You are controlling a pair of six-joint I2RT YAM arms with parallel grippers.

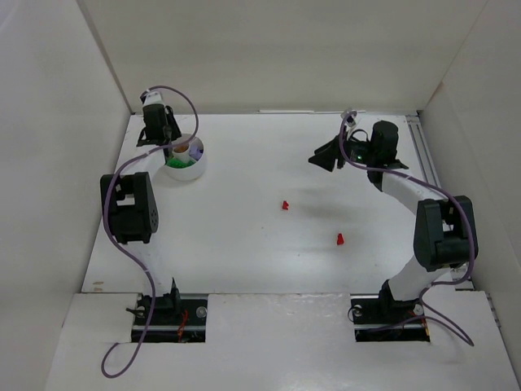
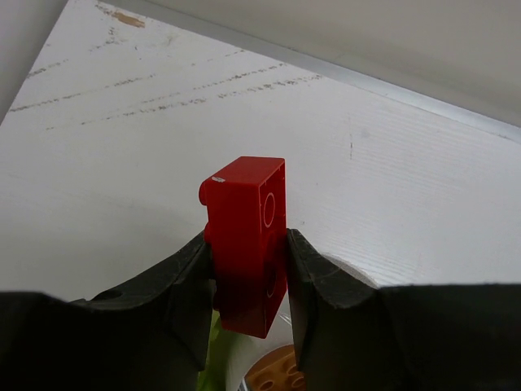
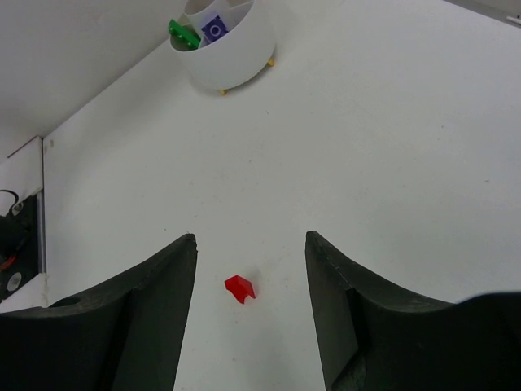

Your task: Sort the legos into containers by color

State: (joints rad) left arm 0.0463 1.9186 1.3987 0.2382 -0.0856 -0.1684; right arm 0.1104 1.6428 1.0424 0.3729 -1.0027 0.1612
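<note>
White walled table (image 1: 244,244); left gripper (image 2: 248,273) pinching red brick (image 2: 248,204) across flat sides over dish (image 1: 186,172), upper left; likely light, stiff, slick; right gripper (image 3: 251,244) gaping empty away from loose red piece (image 3: 239,287).

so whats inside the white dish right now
A green brick, a purple brick and an orange-brown brick show inside the dish. The left hand, holding a red brick over it, hides the rest.

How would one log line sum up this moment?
left gripper: holds red brick over dish | right gripper: open | loose red bricks: two
</note>
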